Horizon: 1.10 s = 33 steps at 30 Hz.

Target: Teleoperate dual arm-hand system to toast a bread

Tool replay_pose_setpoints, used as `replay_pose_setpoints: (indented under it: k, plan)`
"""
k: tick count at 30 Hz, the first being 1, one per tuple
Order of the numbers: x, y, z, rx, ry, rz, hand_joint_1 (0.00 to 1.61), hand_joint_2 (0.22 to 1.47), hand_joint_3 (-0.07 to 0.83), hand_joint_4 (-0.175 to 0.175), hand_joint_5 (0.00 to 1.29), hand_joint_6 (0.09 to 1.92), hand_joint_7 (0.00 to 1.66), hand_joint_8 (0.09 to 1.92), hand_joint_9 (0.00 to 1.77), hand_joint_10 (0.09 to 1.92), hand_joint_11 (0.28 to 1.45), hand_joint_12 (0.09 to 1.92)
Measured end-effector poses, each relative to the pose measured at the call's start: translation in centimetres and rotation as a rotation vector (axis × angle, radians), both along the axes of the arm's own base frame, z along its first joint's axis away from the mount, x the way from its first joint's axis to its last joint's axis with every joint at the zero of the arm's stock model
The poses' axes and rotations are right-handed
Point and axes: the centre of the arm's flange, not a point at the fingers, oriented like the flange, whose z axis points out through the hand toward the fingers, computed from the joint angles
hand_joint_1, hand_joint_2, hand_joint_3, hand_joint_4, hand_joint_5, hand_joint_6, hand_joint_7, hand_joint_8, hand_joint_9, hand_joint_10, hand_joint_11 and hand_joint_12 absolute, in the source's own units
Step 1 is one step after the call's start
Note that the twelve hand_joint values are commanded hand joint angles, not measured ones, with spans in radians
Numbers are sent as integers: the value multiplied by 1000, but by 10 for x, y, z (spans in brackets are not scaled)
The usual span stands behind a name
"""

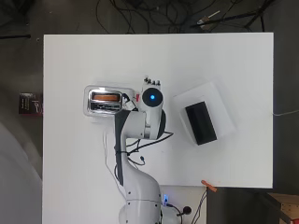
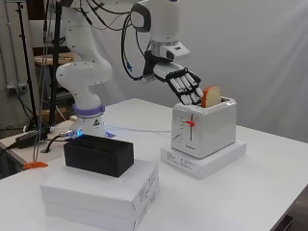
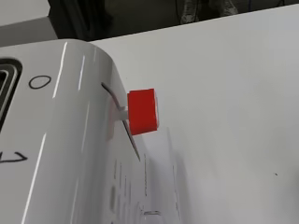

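One slice of bread point(image 2: 211, 96) sits in the toaster's slot, its rounded top poking out above the white toaster point(image 2: 204, 129); from overhead it shows as an orange strip in the slot point(image 1: 104, 97). The toaster stands on a flat white box point(image 2: 204, 161) on the white table point(image 1: 233, 56).

The hand point(image 2: 182, 82) hangs just above the lever end of the toaster, fingers straight and slanting down, holding nothing. Fingertips point(image 2: 190, 97) are near the bread and the top edge, but I can't tell if they touch either. The red lever knob point(image 2: 189, 123) looks to be up at the top of its slot; the wrist view has it close, red lever knob point(image 3: 142, 111) sticking out from the toaster's face.

Step in hand, I'd say: bread is loaded, lever not yet pressed. Next move calls for bringing the fingers down onto the knob and pushing it straight down its slot until it latches. The toaster is only resting on the box, so an off-axis push could slide or tip it.

Off to the side, a black open box point(image 2: 98, 154) on stacked white boxes point(image 2: 98, 195), well apart from the toaster.
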Motion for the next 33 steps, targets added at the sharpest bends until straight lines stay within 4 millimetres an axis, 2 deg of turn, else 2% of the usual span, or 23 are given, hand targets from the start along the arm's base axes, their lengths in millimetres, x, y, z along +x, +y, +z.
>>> replay_pose_setpoints:
  k: [2, 6, 8, 13, 19, 25, 33]
  plan:
    - [0, -4, -2, 3, 5, -29, 96, 939, 1, -17, 312, 87, 510, 87, 564, 87, 477, 87]
    - [-1, -11, -6, 7, 10, -57, 123, 950, 1, 19, 481, 87, 535, 87, 560, 87, 462, 87]
    - [-2, -12, -8, 9, 9, -62, 129, 951, 1, 24, 498, 87, 542, 87, 556, 87, 460, 87]
    - [-5, -17, -12, 17, 12, -91, 131, 942, -3, 10, 369, 87, 500, 87, 528, 87, 458, 87]
    - [-6, -24, -22, 30, 35, -142, 129, 936, -3, 14, 296, 87, 465, 87, 511, 87, 461, 87]
    - [-7, -27, -41, 38, 74, -155, 127, 930, -4, 22, 267, 87, 456, 87, 506, 87, 462, 87]
    - [-11, -32, -56, 44, 88, -176, 129, 930, -2, 34, 252, 87, 443, 87, 504, 87, 468, 87]
